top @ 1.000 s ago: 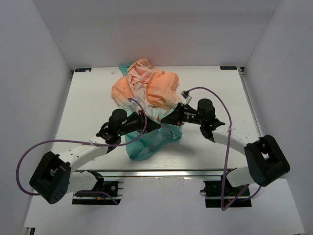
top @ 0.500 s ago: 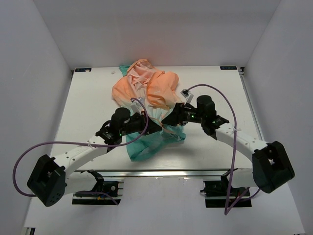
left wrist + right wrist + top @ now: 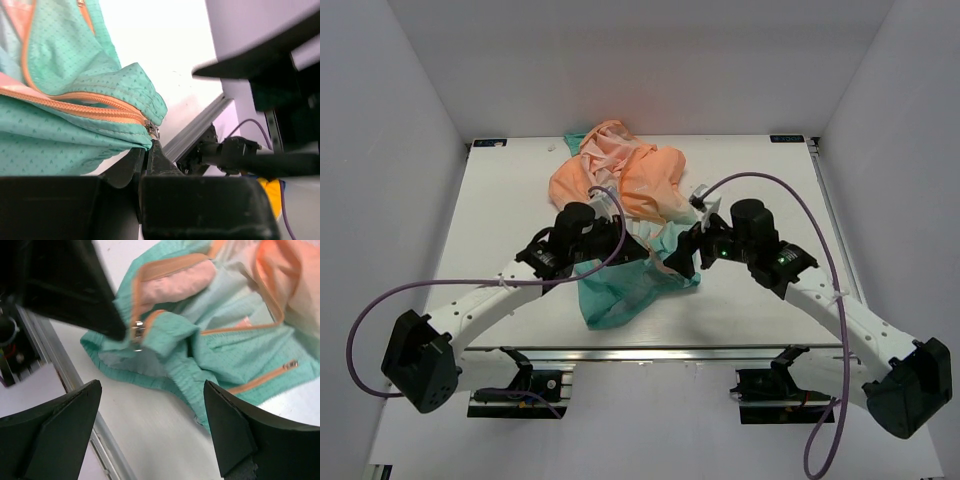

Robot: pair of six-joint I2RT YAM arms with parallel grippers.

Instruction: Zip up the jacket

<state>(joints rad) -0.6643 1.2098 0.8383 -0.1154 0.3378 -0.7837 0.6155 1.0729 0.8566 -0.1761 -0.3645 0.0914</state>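
The left gripper (image 3: 150, 156) is clamped on the teal hem of the jacket (image 3: 60, 145), its jaws pressed together just beside the metal zipper slider (image 3: 153, 131). From the slider, the orange zipper tape (image 3: 75, 102) is seen running left along the fabric edge.

The right gripper (image 3: 151, 387) is spread wide apart, and nothing is held between its fingers (image 3: 60, 425). It is held over the teal lower part of the jacket, near the slider.

In the overhead view, the two grippers are pointed toward each other over the jacket's lower section, one from each side. The jacket is laid crumpled on the white table (image 3: 500, 210), at mid-width. Its peach-orange upper part is turned toward the far edge and its teal part toward the arm bases.
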